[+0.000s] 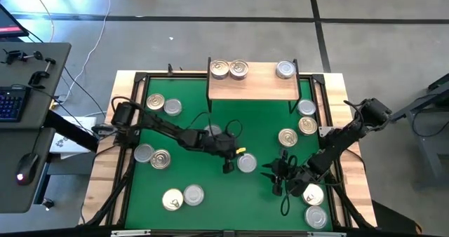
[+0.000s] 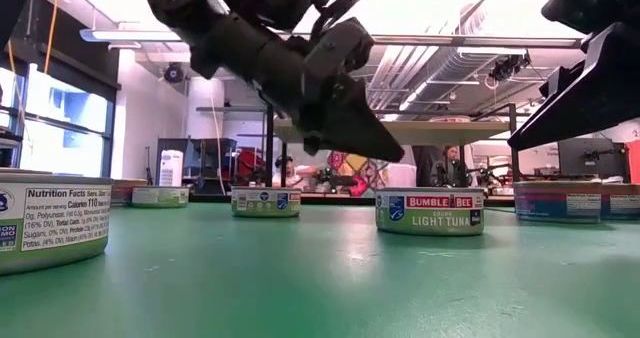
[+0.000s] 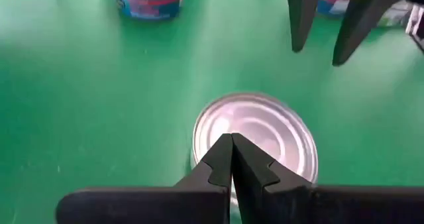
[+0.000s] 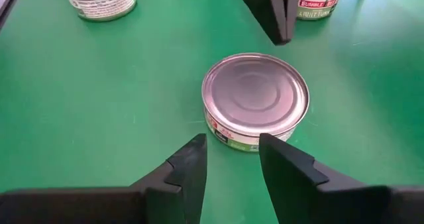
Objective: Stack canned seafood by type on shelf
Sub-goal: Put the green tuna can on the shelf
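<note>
A silver-lidded can [image 1: 246, 163] stands on the green mat [image 1: 210, 181] between my two grippers. My left gripper [image 3: 232, 141] is shut and hovers over that can's [image 3: 265, 128] lid. The low view shows its tip [image 2: 398, 154] in the air. My right gripper [image 4: 232, 148] is open, its fingers just short of the can's [image 4: 255, 95] side, with nothing between them. In the high view it [image 1: 273, 172] sits right of the can. The wooden shelf [image 1: 256, 88] at the far edge carries two golden cans [image 1: 229, 69] and one silver can [image 1: 285, 70].
More cans lie over the mat: a far-left pair [image 1: 164, 104], a left pair [image 1: 152, 156], a near pair [image 1: 183, 197], three at the right [image 1: 302, 123], two at the near right [image 1: 315, 205]. One can [image 1: 212, 132] shows beside my left arm.
</note>
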Action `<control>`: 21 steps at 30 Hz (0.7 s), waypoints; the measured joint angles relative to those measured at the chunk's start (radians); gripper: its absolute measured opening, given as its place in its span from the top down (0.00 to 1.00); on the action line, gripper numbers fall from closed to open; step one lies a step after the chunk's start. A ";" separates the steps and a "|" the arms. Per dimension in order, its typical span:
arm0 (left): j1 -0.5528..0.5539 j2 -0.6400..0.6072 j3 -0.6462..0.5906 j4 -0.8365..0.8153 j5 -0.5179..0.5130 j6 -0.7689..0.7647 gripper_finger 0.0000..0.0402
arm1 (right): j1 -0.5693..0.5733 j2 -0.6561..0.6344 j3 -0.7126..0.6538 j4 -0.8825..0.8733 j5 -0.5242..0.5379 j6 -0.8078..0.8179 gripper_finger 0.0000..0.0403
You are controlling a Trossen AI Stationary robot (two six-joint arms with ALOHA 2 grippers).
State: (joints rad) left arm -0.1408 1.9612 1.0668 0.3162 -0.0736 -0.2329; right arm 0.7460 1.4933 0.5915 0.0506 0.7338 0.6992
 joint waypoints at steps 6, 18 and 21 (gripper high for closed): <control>0.012 0.057 -0.001 0.022 0.012 -0.009 1.00 | 0.000 0.000 0.000 0.004 0.000 0.000 0.67; 0.024 0.068 0.002 -0.001 0.012 -0.012 1.00 | 0.000 0.000 0.000 0.011 0.000 -0.012 0.67; 0.024 0.068 0.002 -0.006 0.012 0.000 1.00 | 0.001 0.000 0.000 0.018 -0.001 -0.024 0.67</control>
State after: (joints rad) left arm -0.1165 2.0293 1.0683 0.3106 -0.0621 -0.2328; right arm 0.7467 1.4933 0.5915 0.0684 0.7323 0.6753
